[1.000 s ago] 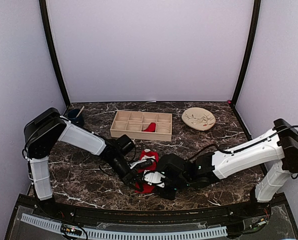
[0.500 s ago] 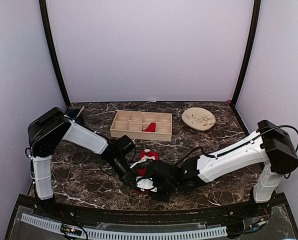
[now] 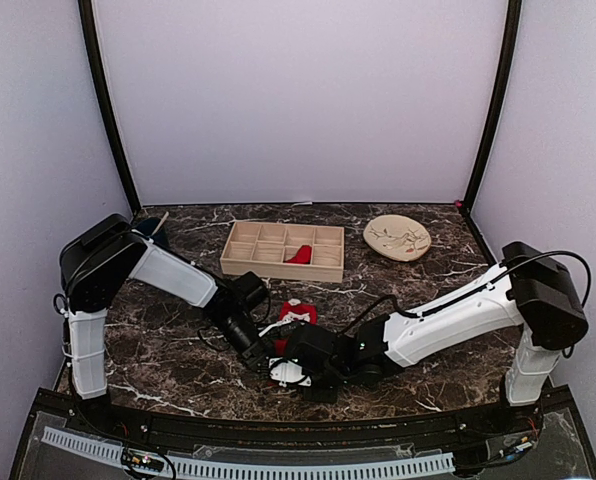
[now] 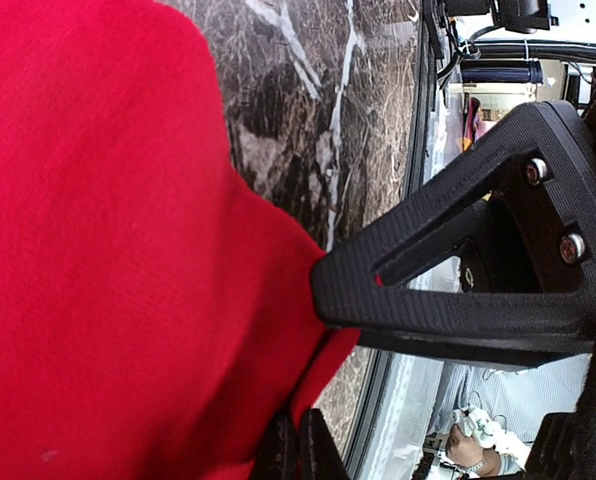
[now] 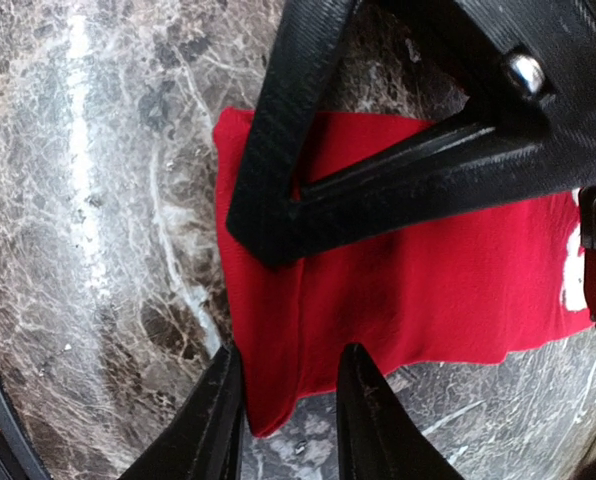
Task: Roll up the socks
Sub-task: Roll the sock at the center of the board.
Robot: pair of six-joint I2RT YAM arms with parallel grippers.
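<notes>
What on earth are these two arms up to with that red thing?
They are working on a red sock lying on the marble table. The left gripper is shut on one edge. The right gripper has its fingers either side of another edge; whether they pinch it is unclear. The sock looks flat, not rolled yet. Another red piece lies in the wooden tray.

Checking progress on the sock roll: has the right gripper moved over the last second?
Yes. The right gripper has shifted left, judged against the fixed wooden tray behind it, staying near the table's front edge.
</notes>
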